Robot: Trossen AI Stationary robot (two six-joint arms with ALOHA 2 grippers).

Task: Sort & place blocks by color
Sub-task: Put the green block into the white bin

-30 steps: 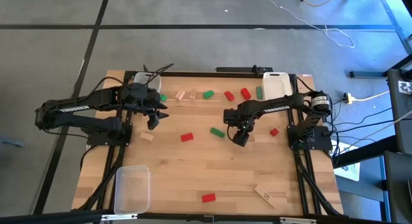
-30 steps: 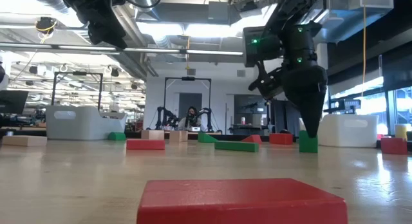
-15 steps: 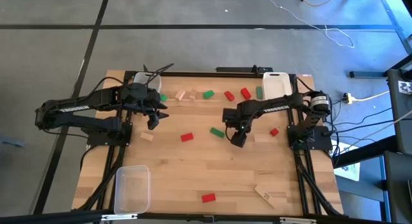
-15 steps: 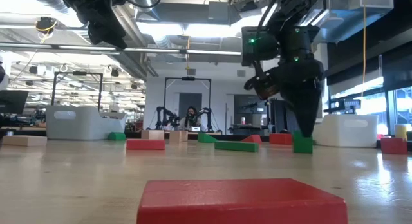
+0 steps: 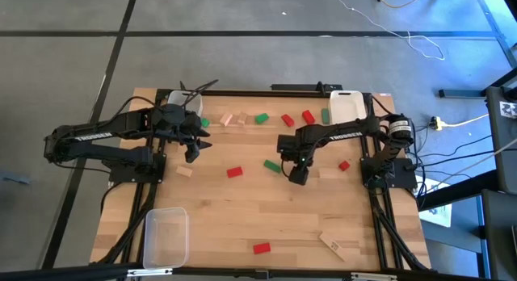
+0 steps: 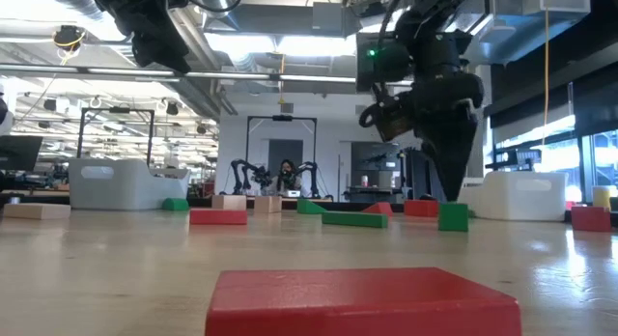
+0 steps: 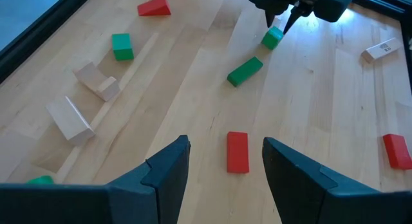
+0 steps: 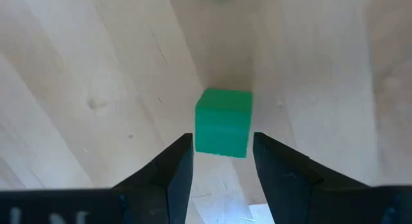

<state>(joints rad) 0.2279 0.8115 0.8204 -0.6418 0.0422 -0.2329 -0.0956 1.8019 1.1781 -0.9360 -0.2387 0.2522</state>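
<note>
A small green cube (image 8: 222,129) rests flat on the wooden table (image 5: 242,216), right of centre. My right gripper (image 8: 222,145) points down over it, open, with one fingertip on either side of the cube's top (image 6: 453,207). In the high view the gripper (image 5: 297,176) hides the cube. My left gripper (image 5: 192,154) hangs open above the table's left part, holding nothing. Beside the cube lie a long green block (image 7: 244,70) and a red block (image 7: 237,152). More red, green and pale wooden blocks lie in a row along the far edge (image 5: 261,118). My right gripper comes at the green cube from above, its fingertips (image 8: 182,150) level with the cube's upper edges (image 8: 199,137). I cannot tell whether they touch it. The cube stands with its base on the table (image 6: 453,228).
A clear bin (image 5: 166,236) stands at the near left, and white bins (image 5: 347,107) (image 5: 184,102) stand at the far edge. A red block (image 5: 261,248) and a labelled wooden block (image 5: 331,245) lie near the front. Another red block (image 5: 344,165) lies at the right.
My right gripper has shifted slightly toward the table's left edge, rolled about its pointing line and risen a little. The green cube has slid the same way along the table. It now shows whole below the fingertips.
</note>
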